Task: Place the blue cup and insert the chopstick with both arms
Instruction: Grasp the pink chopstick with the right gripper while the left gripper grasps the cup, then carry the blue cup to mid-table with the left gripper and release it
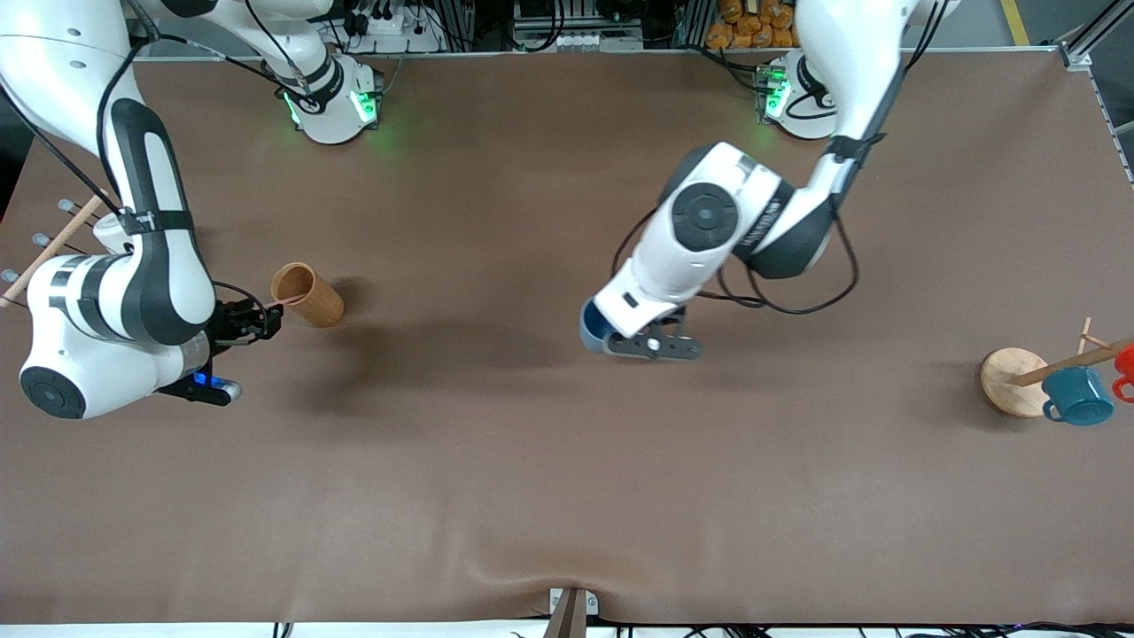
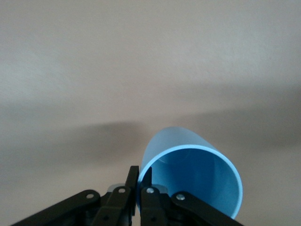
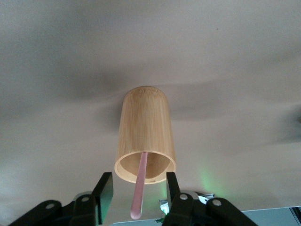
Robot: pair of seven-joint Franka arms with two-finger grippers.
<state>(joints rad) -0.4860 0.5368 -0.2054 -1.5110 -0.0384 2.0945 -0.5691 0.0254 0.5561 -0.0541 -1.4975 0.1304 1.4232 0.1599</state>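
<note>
The blue cup [image 2: 197,174] is a light-blue tumbler; in the front view only its edge [image 1: 591,326] shows under the left arm's hand, near the table's middle. My left gripper [image 2: 141,172] is shut on the cup's rim, one finger inside and one outside. It also shows in the front view [image 1: 620,341]. The pale pink chopstick [image 3: 140,186] has one end in the brown cup [image 3: 146,122] and sticks out of its mouth. My right gripper [image 3: 138,176] is open, its fingers apart on either side of the chopstick's free end, not touching it. It is beside the brown cup [image 1: 307,296] at the right arm's end.
A mug tree with a round wooden base [image 1: 1010,383] stands at the left arm's end, with a teal mug [image 1: 1078,396] and a red mug [image 1: 1125,365] hung on it. A long wooden dowel [image 1: 53,248] lies at the right arm's end. A bracket [image 1: 571,610] sits at the front edge.
</note>
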